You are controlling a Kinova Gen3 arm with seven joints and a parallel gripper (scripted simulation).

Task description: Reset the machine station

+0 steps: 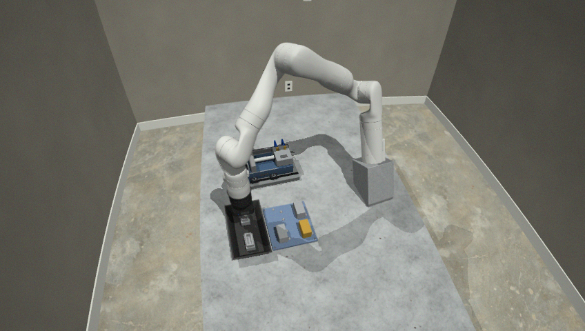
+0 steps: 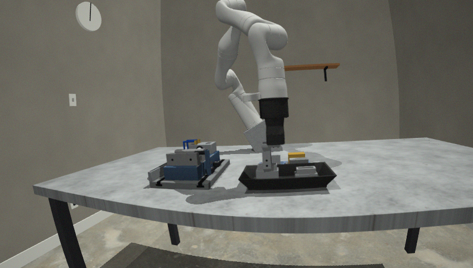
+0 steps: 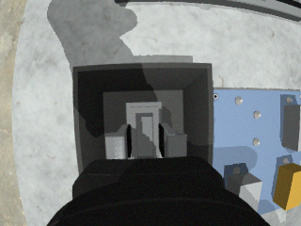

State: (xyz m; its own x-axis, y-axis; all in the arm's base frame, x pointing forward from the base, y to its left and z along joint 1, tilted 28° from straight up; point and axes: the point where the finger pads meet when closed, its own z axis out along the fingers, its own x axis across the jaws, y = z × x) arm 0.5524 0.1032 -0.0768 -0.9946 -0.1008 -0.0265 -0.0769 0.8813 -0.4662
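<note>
My gripper (image 1: 245, 220) reaches into the far end of the black outfeed tray and is shut on a finished part (image 3: 146, 128), a gray block with a pocket in its top. In the side view the gripper (image 2: 267, 166) holds this part low inside the tray (image 2: 287, 176). A second finished part (image 1: 249, 241) lies flat in the tray's near end, pocket up. The blue infeed plate (image 1: 290, 225) carries two gray blanks (image 1: 281, 232) (image 1: 299, 210) and a yellow brass blank (image 1: 305, 227). The vise (image 1: 271, 161) stands behind the tray.
The arm's gray base block (image 1: 372, 180) stands at the right of the table. The vise's rails and hoses (image 2: 189, 143) are at the far side. The tray's raised walls close in around the fingers.
</note>
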